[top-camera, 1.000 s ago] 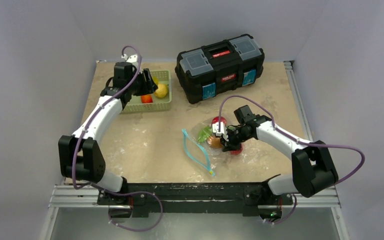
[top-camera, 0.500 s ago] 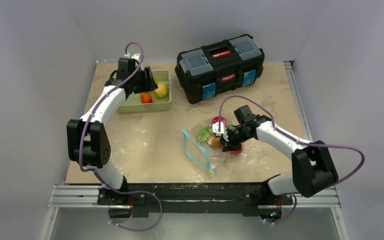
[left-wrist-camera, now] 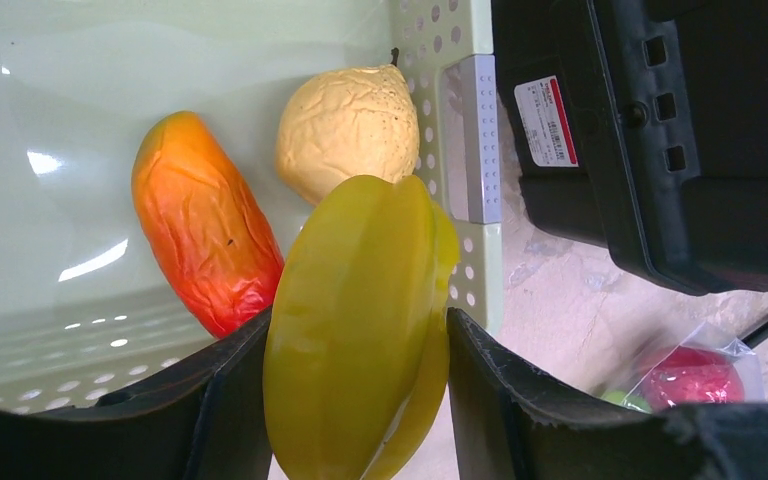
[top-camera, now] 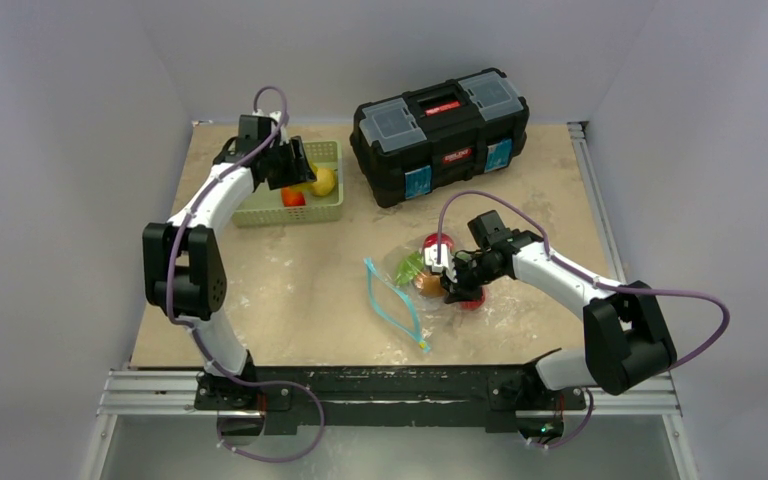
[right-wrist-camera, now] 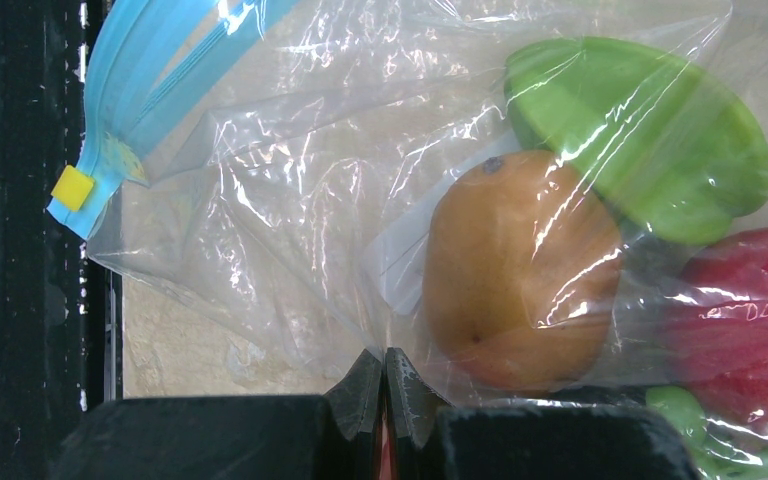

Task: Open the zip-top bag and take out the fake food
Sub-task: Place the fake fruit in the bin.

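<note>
From above, we are looking at the bench [top-camera: 290, 290] with the left gripper [top-camera: 298, 168] hanging over the green basket [top-camera: 328, 210] near the far left corner. Its black body is covering what it is carrying, so its jaws are hard to read here. A black toolbox [top-camera: 440, 120] is sitting along the far edge. The zip-top bag [top-camera: 400, 295] is lying toward the near edge, right of the middle, with its teal zip strip [top-camera: 388, 300] curving open on the left. The right gripper [top-camera: 450, 278] is pressing down on the bag's right half and covering part of the fake food [top-camera: 422, 268] inside.

In the left wrist view, we are seeing the two fingers [left-wrist-camera: 225, 410] clamping a yellow-green star fruit [left-wrist-camera: 360, 300], whose lower end is running out of frame. Behind it in the basket, an orange-red fruit [left-wrist-camera: 195, 225] and a pale wrinkled yellow fruit [left-wrist-camera: 348, 125] are lying side by side. The toolbox is cut off at the right. A corner of the bag with a red piece [left-wrist-camera: 695, 375] is peeking in at the bottom right.

In the right wrist view, the fingertips [right-wrist-camera: 365, 385] are meeting on a fold of clear plastic, pinching the bag. An orange fruit [right-wrist-camera: 520, 285], a green piece [right-wrist-camera: 650, 135] and a red piece are showing through the crinkled film. The red one is cut off by the frame. Glare is blurring their outlines. The yellow slider [right-wrist-camera: 73, 187] is sitting at the strip's end.
</note>
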Motion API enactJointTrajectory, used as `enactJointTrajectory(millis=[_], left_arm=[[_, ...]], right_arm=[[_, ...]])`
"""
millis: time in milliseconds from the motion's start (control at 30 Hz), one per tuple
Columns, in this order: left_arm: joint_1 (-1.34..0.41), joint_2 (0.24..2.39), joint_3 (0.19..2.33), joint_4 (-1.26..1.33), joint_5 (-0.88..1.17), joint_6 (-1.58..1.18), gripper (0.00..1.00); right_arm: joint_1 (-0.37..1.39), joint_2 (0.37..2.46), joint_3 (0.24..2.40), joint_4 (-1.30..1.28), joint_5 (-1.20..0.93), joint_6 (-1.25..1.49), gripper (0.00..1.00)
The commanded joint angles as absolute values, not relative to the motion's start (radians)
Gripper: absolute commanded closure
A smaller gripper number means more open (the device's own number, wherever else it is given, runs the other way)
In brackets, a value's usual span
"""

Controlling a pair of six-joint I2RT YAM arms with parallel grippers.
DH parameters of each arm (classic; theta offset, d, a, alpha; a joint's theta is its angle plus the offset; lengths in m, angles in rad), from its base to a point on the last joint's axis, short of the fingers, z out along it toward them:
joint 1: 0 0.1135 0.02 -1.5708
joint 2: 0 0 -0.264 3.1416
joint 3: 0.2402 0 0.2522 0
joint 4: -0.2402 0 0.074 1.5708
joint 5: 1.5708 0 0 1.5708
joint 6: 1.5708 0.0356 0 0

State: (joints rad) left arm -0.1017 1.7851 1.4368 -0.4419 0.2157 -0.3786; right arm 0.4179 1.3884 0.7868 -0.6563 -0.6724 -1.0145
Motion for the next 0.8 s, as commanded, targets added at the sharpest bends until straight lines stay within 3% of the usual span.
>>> enactJointTrajectory(millis=[0,333,767], left_arm=[[-0.085,1.802,1.501,-0.450,0.258,-0.364,0.94],[-0.074,1.840,1.518,-0.466,0.271,-0.356,0.88],[-0.069,1.874,1.549,-0.494,0.257,-0.351,0.66]], right_arm=[[0.417,1.388,0.804,-0.630,-0.685,-1.029,1.00],[0.416,1.385,0.804,-0.629,-0.684,-1.027,1.00],[0.415,1.382,0.804,-0.629,-0.687,-1.029,1.00]])
